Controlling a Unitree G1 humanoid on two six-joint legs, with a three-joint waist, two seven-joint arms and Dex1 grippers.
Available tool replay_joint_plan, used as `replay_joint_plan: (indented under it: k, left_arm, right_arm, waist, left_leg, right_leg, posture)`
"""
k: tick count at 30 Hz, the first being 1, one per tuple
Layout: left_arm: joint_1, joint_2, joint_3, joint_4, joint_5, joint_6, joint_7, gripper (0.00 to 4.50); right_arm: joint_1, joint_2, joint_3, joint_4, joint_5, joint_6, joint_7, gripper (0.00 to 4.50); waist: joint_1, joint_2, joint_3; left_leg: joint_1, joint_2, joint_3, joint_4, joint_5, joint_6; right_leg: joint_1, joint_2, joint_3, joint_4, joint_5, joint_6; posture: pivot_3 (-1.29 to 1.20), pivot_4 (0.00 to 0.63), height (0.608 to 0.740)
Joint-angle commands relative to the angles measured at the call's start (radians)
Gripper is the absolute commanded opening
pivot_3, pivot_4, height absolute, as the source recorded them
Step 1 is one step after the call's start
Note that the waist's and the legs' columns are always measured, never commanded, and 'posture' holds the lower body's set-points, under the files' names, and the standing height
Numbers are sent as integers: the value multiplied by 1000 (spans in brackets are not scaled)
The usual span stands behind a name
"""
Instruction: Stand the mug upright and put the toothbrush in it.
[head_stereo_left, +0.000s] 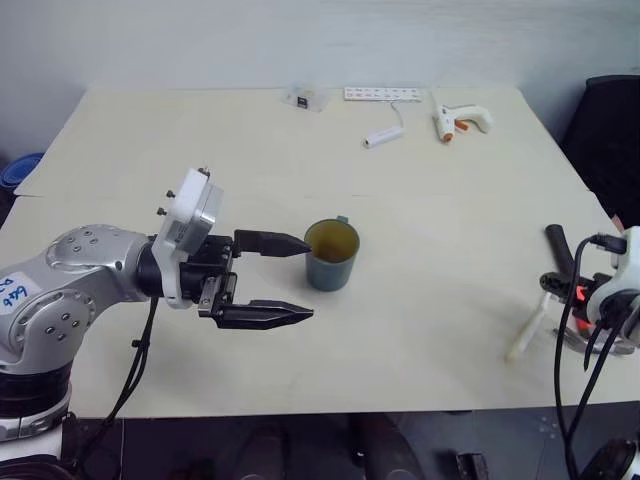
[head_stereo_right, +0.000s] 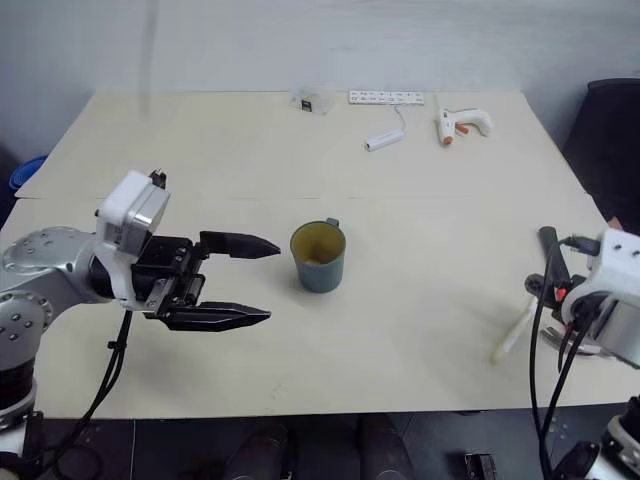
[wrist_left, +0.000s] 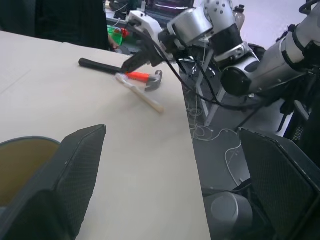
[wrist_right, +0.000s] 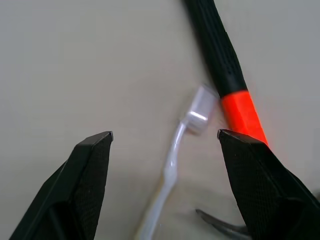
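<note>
At frame centre: the mug (head_stereo_left: 331, 254) is seen upright on the table (head_stereo_left: 250, 160), mouth up.
Lower right: the toothbrush (head_stereo_left: 525, 333) is laid beside the hammer (wrist_right: 225, 75).
Left gripper (head_stereo_left: 288, 279): spread wide, empty, beside the mug.
Right gripper (wrist_right: 165, 142): parted, empty, aimed at the toothbrush, likely for pickup.
Writing: blue handwriting on the left arm's sticker (head_stereo_left: 12, 292), not clearly readable.

Left end effector (head_stereo_left: 290, 279) and right end effector (wrist_right: 165, 142), both wide apart, empty

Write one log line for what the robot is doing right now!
mug: upright | toothbrush: on table, beside hammer | right gripper: jaws open over toothbrush | left gripper: jaws open beside mug
</note>
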Motion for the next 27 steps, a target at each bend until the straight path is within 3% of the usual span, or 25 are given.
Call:
replay_joint_plan:
  k: [1, 9, 12, 21, 27]
  left_arm:
    - [-26, 1, 1, 0, 9, -26, -16, 4500]
    - [-49, 2, -14, 8, 22, -26, -29, 4500]
    - [-67, 3, -15, 16, 22, -20, -27, 4500]
    - [-71, 13, -6, 16, 21, -16, -22, 4500]
    - [-50, 26, 6, 18, 30, -18, -16, 4500]
  right_arm:
    - [27, 36, -42, -43, 60, 5, -63, 3491]
    - [13, 95, 18, 43, -10, -24, -28, 3491]
    - [4, 104, 26, 77, -53, -26, 2, 2913]
    - [18, 158, 51, 53, -129, 5, 95, 153]
    - [-34, 106, 89, -2, -180, -104, 231, 149]
  waist:
    - [-3, 0, 0]
    - [-2, 0, 0]
    - [0, 0, 0]
    - [-3, -2, -1]
    - [-6, -1, -1]
  left_leg:
    - [1, 0, 1, 0, 0, 0]
    - [2, 0, 1, 0, 0, 1]
    - [1, 0, 1, 0, 0, 1]
    - [2, 1, 0, -1, 0, 1]
    - [2, 1, 0, -1, 0, 1]
  right_leg:
    - [0, 0, 1, 0, 0, 0]
    - [0, 1, 1, 1, 0, 0]
    - [0, 1, 0, 0, 0, 0]
    - [0, 2, 0, 1, 0, -1]
    - [0, 2, 1, 1, 0, -1]
  posture:
    - [0, 150, 740]
    - [0, 150, 740]
    - [0, 150, 740]
    - [0, 150, 740]
    - [0, 150, 740]
